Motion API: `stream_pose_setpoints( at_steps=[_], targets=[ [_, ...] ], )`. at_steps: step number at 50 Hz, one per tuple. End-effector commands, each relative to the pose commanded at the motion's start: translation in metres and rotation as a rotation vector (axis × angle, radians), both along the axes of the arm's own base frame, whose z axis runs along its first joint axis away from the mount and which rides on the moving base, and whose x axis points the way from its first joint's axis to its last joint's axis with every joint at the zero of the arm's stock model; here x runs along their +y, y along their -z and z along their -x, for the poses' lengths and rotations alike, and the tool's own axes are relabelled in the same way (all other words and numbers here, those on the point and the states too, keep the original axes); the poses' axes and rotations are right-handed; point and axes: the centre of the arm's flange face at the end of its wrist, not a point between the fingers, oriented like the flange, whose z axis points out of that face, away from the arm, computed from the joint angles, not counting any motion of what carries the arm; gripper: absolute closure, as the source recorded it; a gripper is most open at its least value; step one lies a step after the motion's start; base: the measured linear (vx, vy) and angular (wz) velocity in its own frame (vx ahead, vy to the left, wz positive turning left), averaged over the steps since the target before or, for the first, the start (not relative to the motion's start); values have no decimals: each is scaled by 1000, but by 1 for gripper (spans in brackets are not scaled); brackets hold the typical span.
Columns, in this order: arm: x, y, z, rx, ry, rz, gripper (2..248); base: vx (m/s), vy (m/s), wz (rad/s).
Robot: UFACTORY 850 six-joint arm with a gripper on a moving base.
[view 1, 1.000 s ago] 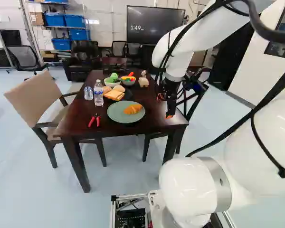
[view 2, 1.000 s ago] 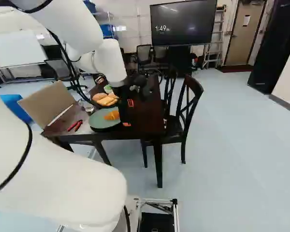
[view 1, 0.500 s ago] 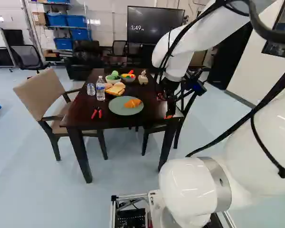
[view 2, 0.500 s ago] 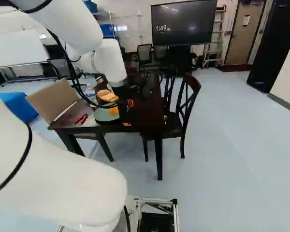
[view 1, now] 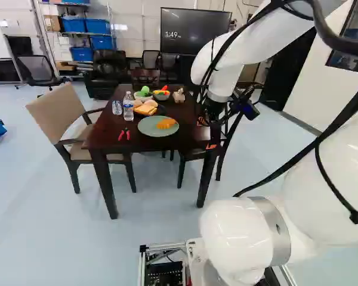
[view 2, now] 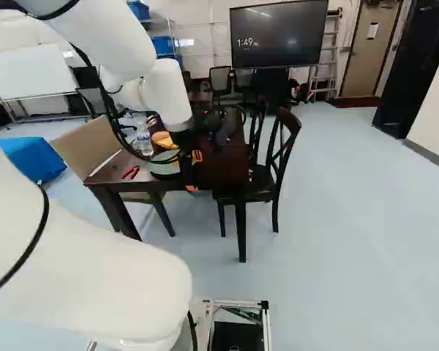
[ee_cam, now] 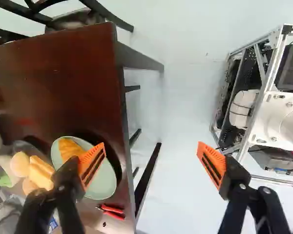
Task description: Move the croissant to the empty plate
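Green plate (ee_cam: 105,181) holds the croissant (ee_cam: 68,148); the gripper (ee_cam: 150,146) is spread wide with nothing in it. The croissant looks light, probably soft enough to dent: best pinched gently across its thick middle.

Croissant (ee_cam: 68,147) on green plate (ee_cam: 105,181)

The big black screen (view 1: 200,36) shows "1:49" in pale digits.
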Motion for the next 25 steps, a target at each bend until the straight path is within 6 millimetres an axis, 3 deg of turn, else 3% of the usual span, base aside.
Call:
stream_pose_setpoints(
  at_steps=[25],
  targets=[
    [0,0,0,0,0,0,3,-135,-5,6]
  ],
)
